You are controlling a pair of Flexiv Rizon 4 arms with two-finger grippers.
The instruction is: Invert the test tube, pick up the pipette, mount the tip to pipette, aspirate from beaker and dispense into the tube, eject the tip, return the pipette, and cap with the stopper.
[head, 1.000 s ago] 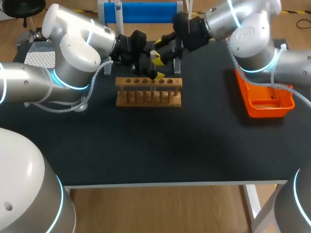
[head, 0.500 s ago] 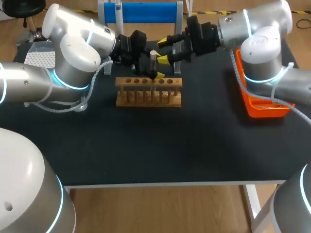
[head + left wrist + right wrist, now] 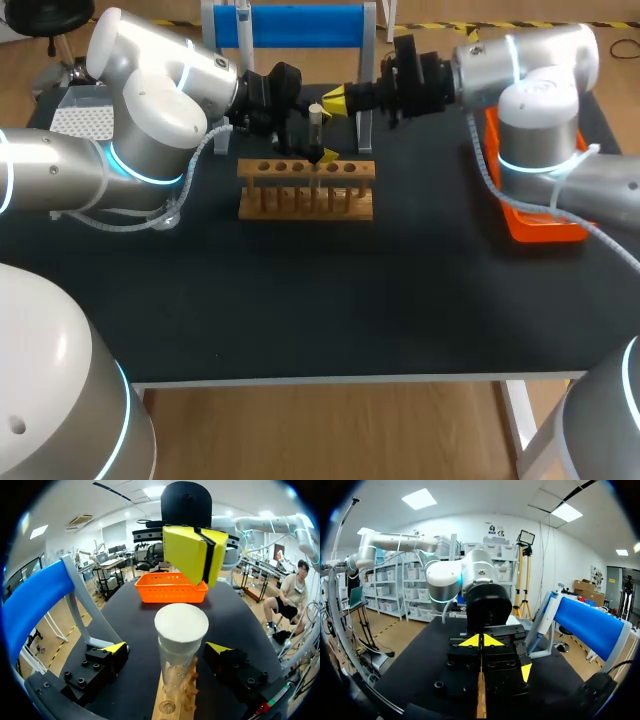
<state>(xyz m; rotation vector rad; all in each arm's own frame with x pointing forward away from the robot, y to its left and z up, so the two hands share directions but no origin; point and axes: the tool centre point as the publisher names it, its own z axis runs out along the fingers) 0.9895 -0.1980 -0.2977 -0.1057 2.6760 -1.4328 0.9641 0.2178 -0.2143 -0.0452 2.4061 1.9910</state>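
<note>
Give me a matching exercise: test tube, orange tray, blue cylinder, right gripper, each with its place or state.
1 clear glass test tube
2 orange plastic tray
3 blue cylinder on a stand
4 right gripper

A at the table's far edge
B yellow tips shut, holding nothing
C upright in the wooden rack, white stopper on top
D at the table's right side

Pairs: 1-C, 2-D, 3-A, 4-B

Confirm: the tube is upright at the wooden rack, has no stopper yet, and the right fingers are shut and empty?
Not quite: the tube has the white stopper in its mouth, as the left wrist view shows. The rest holds: it is upright at the wooden rack, and the right fingers are shut and empty.
</note>
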